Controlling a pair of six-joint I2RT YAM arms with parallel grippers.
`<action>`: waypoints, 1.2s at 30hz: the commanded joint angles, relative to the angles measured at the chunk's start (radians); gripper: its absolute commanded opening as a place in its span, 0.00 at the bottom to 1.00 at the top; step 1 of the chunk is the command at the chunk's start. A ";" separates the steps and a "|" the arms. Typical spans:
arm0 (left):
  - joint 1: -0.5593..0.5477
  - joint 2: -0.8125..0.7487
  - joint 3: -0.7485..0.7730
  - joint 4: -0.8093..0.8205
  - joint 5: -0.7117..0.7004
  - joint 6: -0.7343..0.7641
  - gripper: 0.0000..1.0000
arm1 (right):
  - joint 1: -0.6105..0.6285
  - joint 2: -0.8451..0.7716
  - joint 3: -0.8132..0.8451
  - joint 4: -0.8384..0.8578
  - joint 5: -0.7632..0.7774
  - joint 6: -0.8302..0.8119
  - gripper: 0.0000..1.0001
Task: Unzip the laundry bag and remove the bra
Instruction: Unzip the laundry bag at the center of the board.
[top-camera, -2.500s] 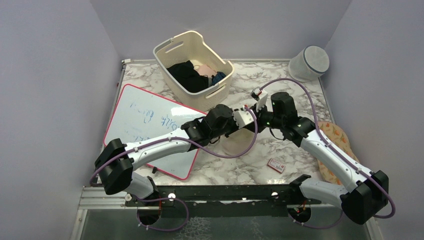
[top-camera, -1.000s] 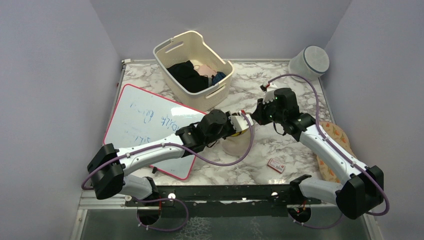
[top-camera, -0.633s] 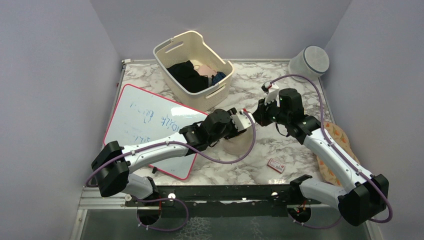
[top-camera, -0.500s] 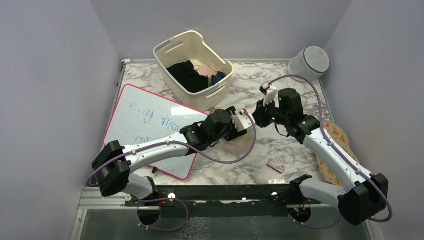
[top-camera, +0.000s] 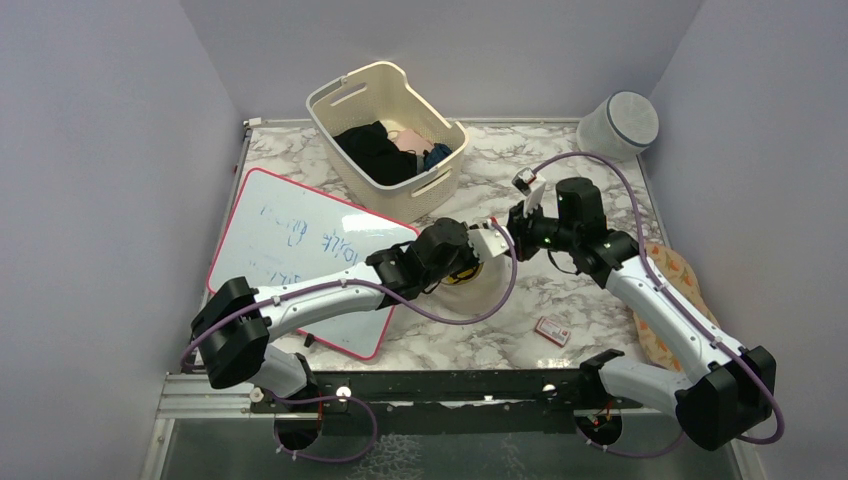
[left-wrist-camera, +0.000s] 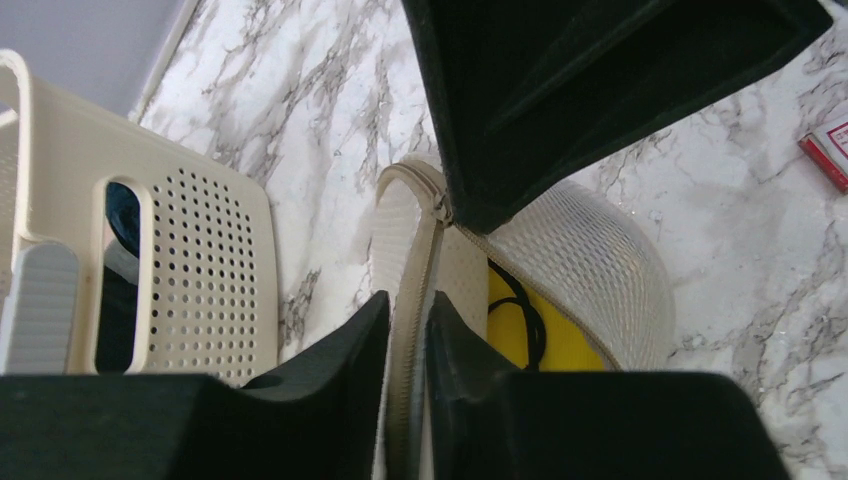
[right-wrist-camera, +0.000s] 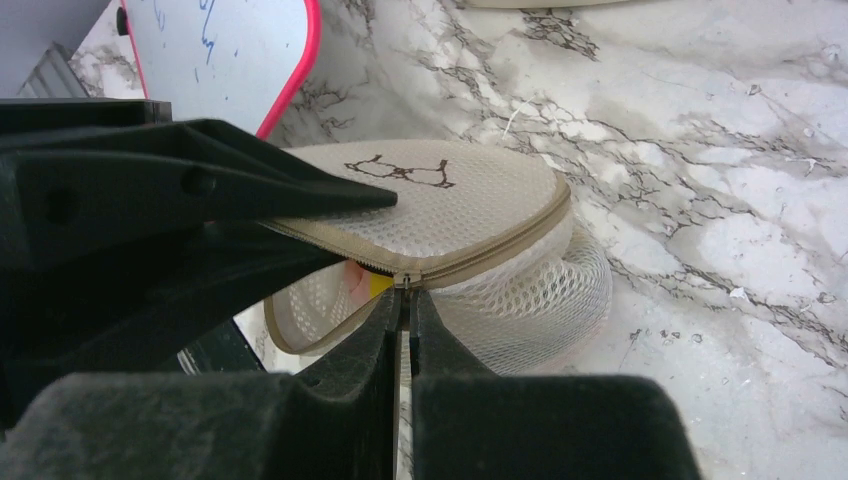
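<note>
Far left, one whiteboard: red frame, blue scribble, lying flat on the marble table. Just behind it I count one cream slotted basket with dark clothes heaped inside, plus a scrap of pink and a scrap of blue.

Two arms are in play, and both meet at mid-table. The left gripper comes in low from the whiteboard side. Its two fingers are pinched tight on the zippered edge of the lid flap, with the tape running straight between them.

There is one laundry bag, and it sits on the marble just in front of the basket, between the two grippers. Its flat top, the one with the little bra outline, is tipped up on one side and the zip is part open. Through the gap I see a single yellow item with a dark strap or cord looped across it. I can't tell what it is.

The right gripper is next, with its fingers squeezed together on the zip pull at the bag's back right edge.

Further right, one small red packet lies near the bag, not touching it. One white-grey cylinder stands in the back right corner, well apart. One orange-patterned cloth lies at the right edge, partly under the right arm.
</note>
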 joint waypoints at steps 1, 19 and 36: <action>-0.007 0.002 0.042 -0.007 0.013 -0.015 0.00 | 0.007 -0.003 -0.010 0.009 -0.013 -0.005 0.01; -0.009 -0.121 -0.040 0.083 0.030 -0.004 0.00 | -0.036 0.146 0.074 -0.006 0.271 0.048 0.01; -0.009 -0.028 0.021 0.004 -0.029 -0.005 0.48 | -0.034 0.029 0.014 -0.009 -0.031 0.012 0.01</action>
